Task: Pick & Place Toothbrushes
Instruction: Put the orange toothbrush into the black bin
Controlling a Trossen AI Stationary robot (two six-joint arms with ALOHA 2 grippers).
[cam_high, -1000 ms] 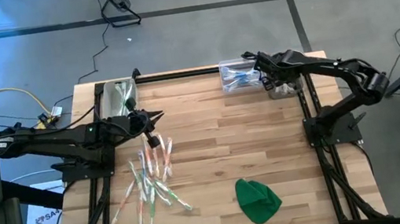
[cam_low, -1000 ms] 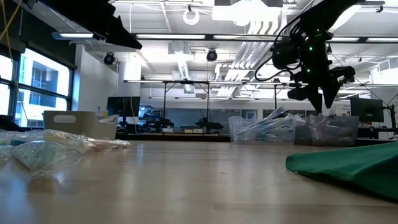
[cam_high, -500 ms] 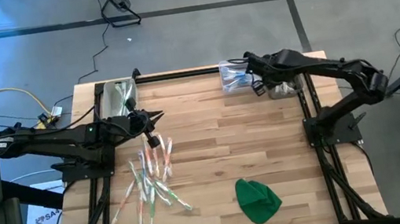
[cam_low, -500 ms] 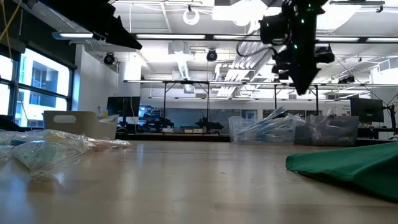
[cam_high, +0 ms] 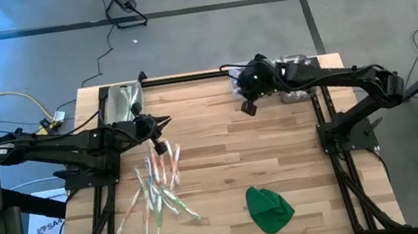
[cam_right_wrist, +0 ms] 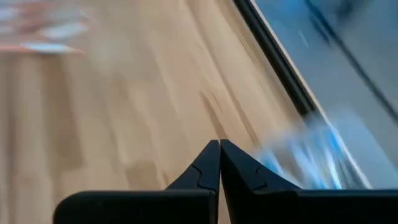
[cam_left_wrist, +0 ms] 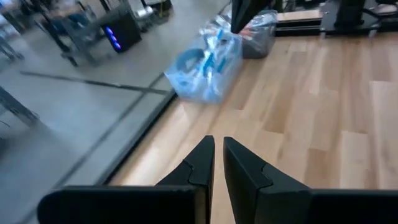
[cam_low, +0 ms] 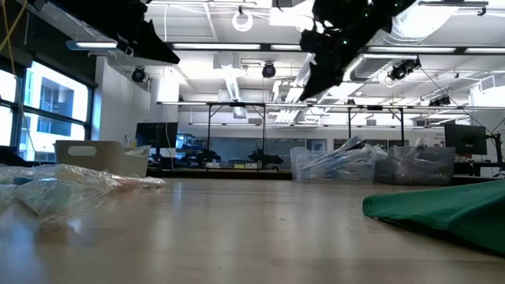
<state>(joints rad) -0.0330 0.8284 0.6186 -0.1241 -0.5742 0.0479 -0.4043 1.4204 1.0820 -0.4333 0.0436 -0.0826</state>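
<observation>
Several toothbrushes (cam_high: pixel 157 187) lie in a loose pile on the wooden table, left of centre; in the low view the toothbrushes (cam_low: pixel 63 189) show at the left. A clear bin (cam_left_wrist: pixel 205 62) at the far edge holds more of them, blue ones. My right gripper (cam_high: pixel 248 109) hangs shut and empty in the air just left of that bin (cam_low: pixel 339 164), slanting down. My left gripper (cam_high: pixel 167 123) hovers beyond the pile with its fingers (cam_left_wrist: pixel 202 162) almost together and nothing between them.
A second clear bin (cam_low: pixel 418 164) stands beside the first at the far right. Another bin (cam_high: pixel 120 104) sits at the far left corner. A green cloth lump (cam_high: pixel 270 208) lies near the front edge, right of centre. Bare wood lies between the pile and the bins.
My right gripper has left its place over the far right bin, rising and swinging toward the table's left and a little nearer. It has tipped from pointing down to slanting and has rolled. The left arm has kept still.
</observation>
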